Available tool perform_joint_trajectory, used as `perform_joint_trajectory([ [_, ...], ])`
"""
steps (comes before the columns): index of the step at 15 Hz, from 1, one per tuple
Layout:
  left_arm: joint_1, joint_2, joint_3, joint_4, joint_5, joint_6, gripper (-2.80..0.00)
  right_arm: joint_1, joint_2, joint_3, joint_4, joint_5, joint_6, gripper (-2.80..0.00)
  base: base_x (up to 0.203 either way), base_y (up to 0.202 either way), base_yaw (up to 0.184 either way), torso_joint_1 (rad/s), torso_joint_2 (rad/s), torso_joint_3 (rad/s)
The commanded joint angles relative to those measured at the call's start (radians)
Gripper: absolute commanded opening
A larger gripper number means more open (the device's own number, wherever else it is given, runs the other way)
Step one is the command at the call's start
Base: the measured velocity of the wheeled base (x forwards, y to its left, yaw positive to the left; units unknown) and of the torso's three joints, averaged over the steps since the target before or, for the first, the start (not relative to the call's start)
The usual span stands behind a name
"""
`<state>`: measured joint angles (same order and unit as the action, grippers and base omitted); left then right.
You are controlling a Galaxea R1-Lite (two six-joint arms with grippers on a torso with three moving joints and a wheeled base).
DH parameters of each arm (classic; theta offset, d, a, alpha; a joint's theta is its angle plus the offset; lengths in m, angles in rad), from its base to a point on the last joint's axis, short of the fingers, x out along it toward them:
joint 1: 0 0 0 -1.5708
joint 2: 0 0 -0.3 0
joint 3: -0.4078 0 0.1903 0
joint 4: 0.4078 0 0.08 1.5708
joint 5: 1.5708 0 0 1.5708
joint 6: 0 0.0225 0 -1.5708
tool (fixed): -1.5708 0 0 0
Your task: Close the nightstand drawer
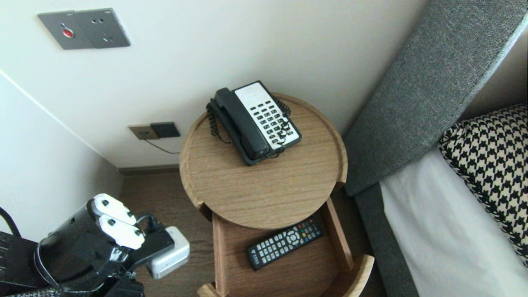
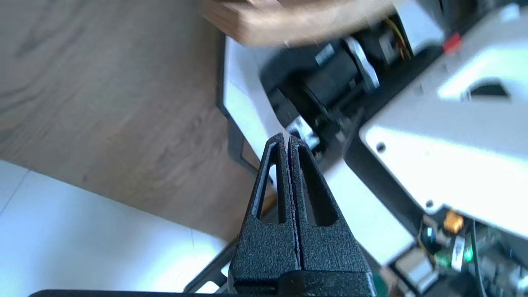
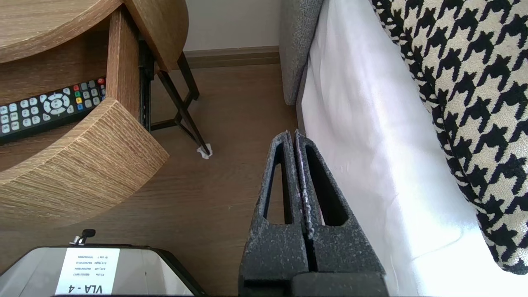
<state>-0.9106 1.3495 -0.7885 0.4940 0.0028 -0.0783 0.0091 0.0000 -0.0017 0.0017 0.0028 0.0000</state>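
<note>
While a black remote control [image 1: 284,242] with rows of pale buttons lies slantwise in the open drawer [image 1: 220,255] of a round bedside table [image 1: 264,194], the robot's left gripper [image 2: 287,138] hangs low at the table's left side. Its two black, grainy, wedge-shaped fingers are pressed flat together and hold nothing. It points down at the wood-grain floor [image 2: 103,103] and the glossy white and black shell of the robot's own base [image 2: 445,165], well apart from the remote control. In the head view only the left arm [image 1: 82,247] shows, a black cylinder with white oval plates and a small white box beside it. The right gripper [image 3: 293,134], likewise closed tight and empty, hangs on the other side above the floor, between the drawer's curved front [image 3: 82,165] and the smooth white sheet [image 3: 371,144] of a bed. The table is of light, oak-like wood with a raised rim. Its drawer stands out from under the top, and the remote control rests flat on the drawer's bottom, its coloured-button end toward the bed. On the tabletop, by the wall, stands a telephone [image 1: 255,121], its black handset and coiled cord beside a white keypad. A grey woven headboard [image 1: 425,82] and a black-and-white houndstooth pillow [image 1: 491,165] fill the right.
</note>
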Motion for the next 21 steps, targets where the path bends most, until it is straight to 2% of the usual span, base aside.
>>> perform_joint_trajectory([
  [1, -0.04, 0.051, 0.023, -0.005, 0.001, -0.002, -2.8, 0.0, -0.002, 0.0, 0.0, 0.0, 0.0, -2.8, 0.0, 0.0, 0.0, 0.0, 0.0, 0.0],
  [3, -0.065, 0.1, 0.037, -0.047, 0.012, -0.01, -2.8, 0.0, -0.002, 0.0, 0.0, 0.0, 0.0, -2.8, 0.0, 0.0, 0.0, 0.0, 0.0, 0.0],
  [5, -0.094, 0.14, 0.088, -0.163, 0.052, -0.029, -2.8, 0.0, -0.002, 0.0, 0.0, 0.0, 0.0, -2.8, 0.0, 0.0, 0.0, 0.0, 0.0, 0.0],
  [7, -0.122, 0.171, 0.115, -0.23, 0.084, -0.036, -2.8, 0.0, -0.002, 0.0, 0.0, 0.0, 0.0, -2.8, 0.0, 0.0, 0.0, 0.0, 0.0, 0.0],
  [11, -0.134, 0.206, 0.115, -0.239, 0.085, -0.056, -2.8, 0.0, -0.002, 0.0, 0.0, 0.0, -0.001, -2.8, 0.0, 0.0, 0.0, 0.0, 0.0, 0.0],
  [21, -0.134, 0.298, 0.107, -0.406, 0.097, -0.095, -2.8, 0.0, -0.002, 0.0, 0.0, 0.0, 0.0, -2.8, 0.0, 0.0, 0.0, 0.0, 0.0, 0.0],
])
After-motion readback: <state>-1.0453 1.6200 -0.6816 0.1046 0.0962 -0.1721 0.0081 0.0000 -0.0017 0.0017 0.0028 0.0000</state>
